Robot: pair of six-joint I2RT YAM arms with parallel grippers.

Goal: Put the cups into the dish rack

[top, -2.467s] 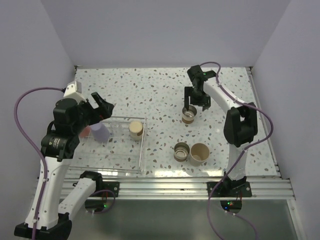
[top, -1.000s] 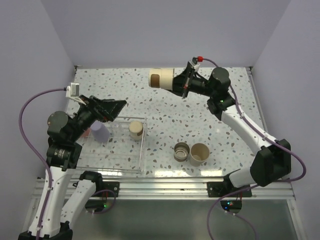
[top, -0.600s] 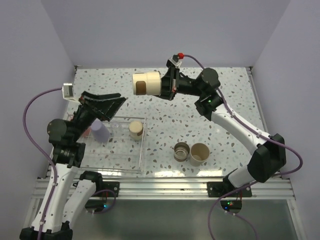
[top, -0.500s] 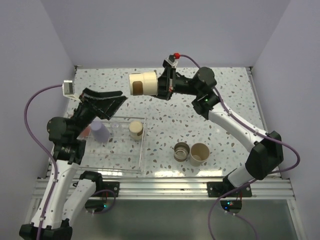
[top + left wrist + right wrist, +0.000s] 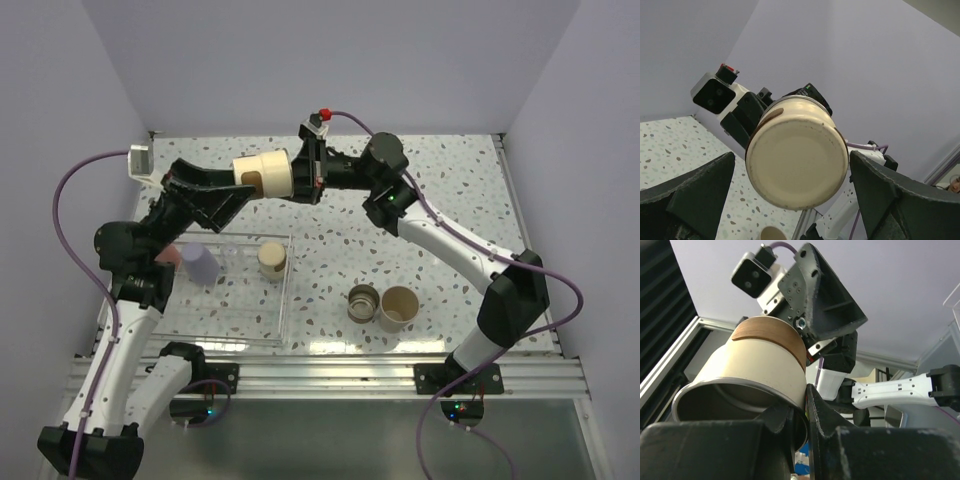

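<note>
A cream cup with a brown band [image 5: 262, 177] hangs on its side above the table, and my right gripper [image 5: 297, 178] is shut on its rim. In the right wrist view that cup [image 5: 757, 365] is pinched at the rim by the right gripper [image 5: 801, 412]. My left gripper [image 5: 238, 190] is open, its fingertips on either side of the cup's base without touching it. The left wrist view shows the cup's base [image 5: 797, 160] facing the camera. The dish rack [image 5: 283, 300] holds a lavender cup [image 5: 199, 264], a coral cup [image 5: 168, 257] and a beige cup [image 5: 271, 260].
A metallic cup [image 5: 363, 303] and a beige cup [image 5: 398, 308] stand upright side by side on the speckled table, right of the rack. Both arms meet high above the table's back left part. Purple cables trail from each arm.
My right arm has carried the banded cup leftward through the air. My left arm has risen, and its open fingers now flank the cup's base.
</note>
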